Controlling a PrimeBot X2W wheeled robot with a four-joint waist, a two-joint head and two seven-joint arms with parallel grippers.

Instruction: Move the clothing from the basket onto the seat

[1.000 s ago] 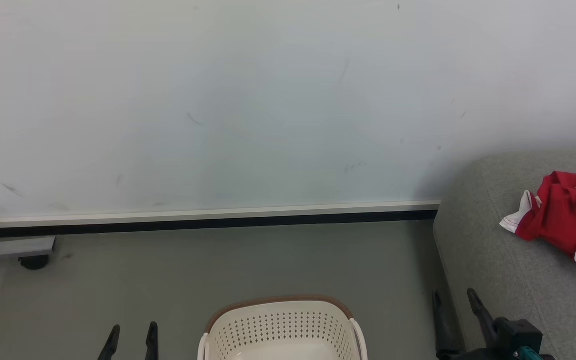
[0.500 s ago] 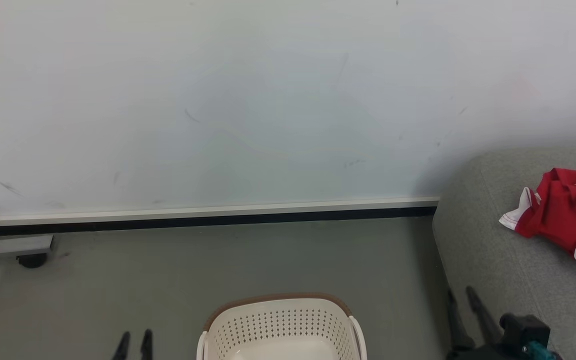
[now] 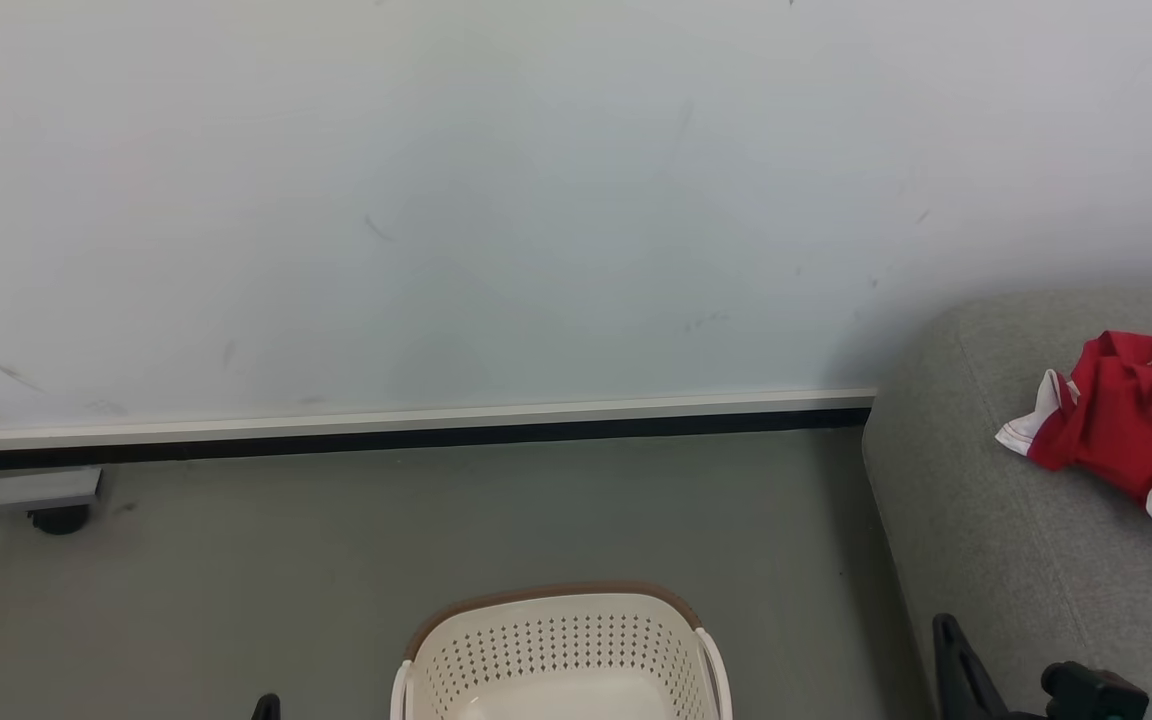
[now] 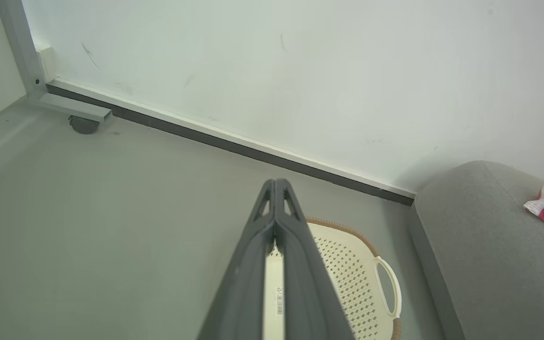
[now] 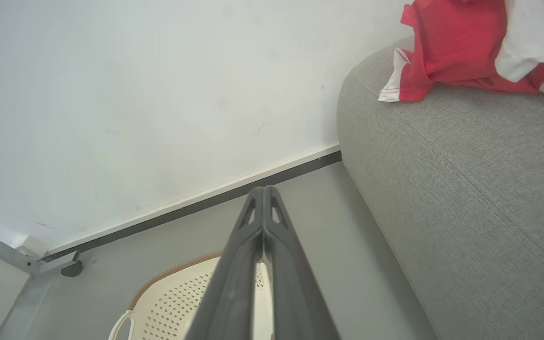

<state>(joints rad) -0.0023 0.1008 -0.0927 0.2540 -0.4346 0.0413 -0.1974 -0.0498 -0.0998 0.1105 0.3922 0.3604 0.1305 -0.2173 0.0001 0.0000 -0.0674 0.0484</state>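
Note:
The clothing [image 3: 1121, 430], red with white trim and a white piece, lies bunched on the grey seat [image 3: 986, 520] at the right. The cream basket [image 3: 561, 650] with its brown rim stands on the floor at bottom centre; the part of its inside that shows is bare. My left gripper [image 3: 266, 708] shows just a dark tip left of the basket. My right gripper [image 3: 948, 640] rises beside the seat's front edge. Both wrist views show the fingers pressed together with nothing between them: left gripper [image 4: 276, 184] over the basket [image 4: 347, 264], right gripper [image 5: 263, 190] over the basket [image 5: 173, 293], clothing [image 5: 456, 47] above.
A white wall with a pale and black skirting [image 3: 416, 425] closes the far side of the grey floor [image 3: 436, 520]. A metal frame on a black caster [image 3: 58, 518] stands at the far left by the wall.
Both grippers have closed from open to shut and sunk toward the bottom edge of the head view. The head camera has shifted slightly; clothing and basket stay put.

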